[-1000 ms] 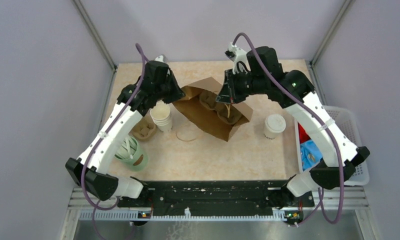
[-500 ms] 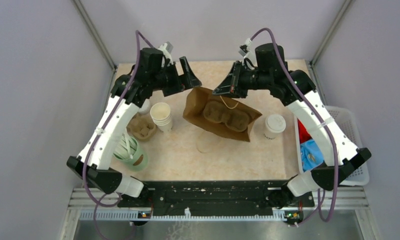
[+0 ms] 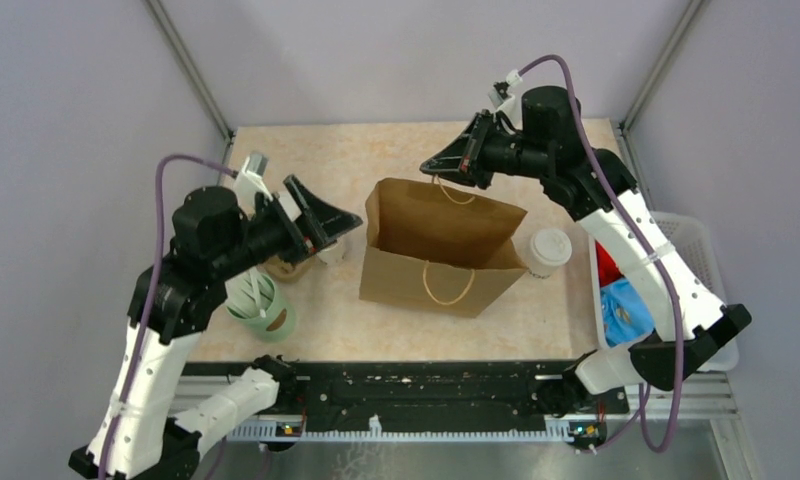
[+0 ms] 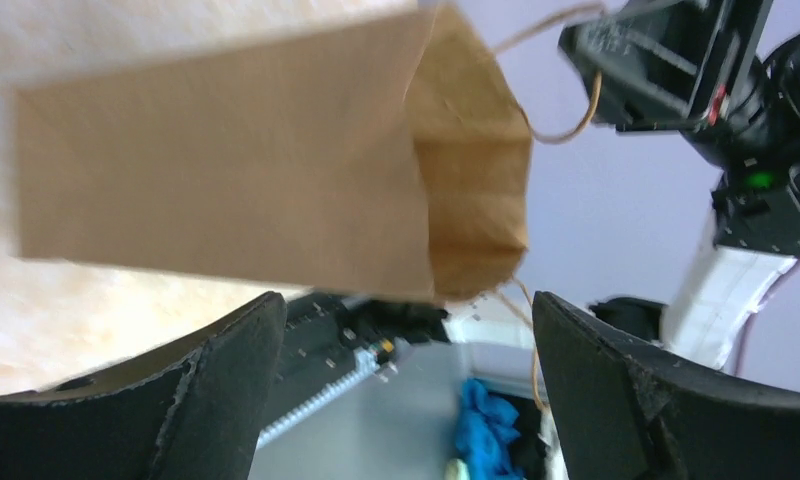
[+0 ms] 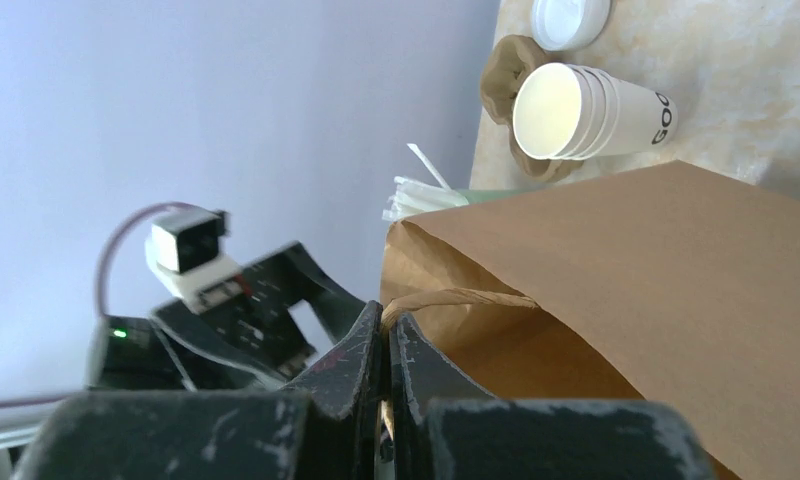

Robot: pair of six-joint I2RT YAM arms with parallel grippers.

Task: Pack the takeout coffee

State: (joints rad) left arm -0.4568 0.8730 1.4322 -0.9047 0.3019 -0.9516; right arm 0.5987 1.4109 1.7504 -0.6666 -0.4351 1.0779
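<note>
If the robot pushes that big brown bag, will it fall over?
Probably. The brown paper bag stands tall and open, so it likely tips easily. Its thin paper looks floppy; the right tool pinches its string handle.

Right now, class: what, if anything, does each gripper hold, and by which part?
The right gripper is shut on the brown paper bag, pinching its far twine handle. The left gripper is open and holds nothing.

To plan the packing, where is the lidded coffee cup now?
In the top view, the takeout coffee stands right of the brown paper bag, between it and the white basket.
</note>
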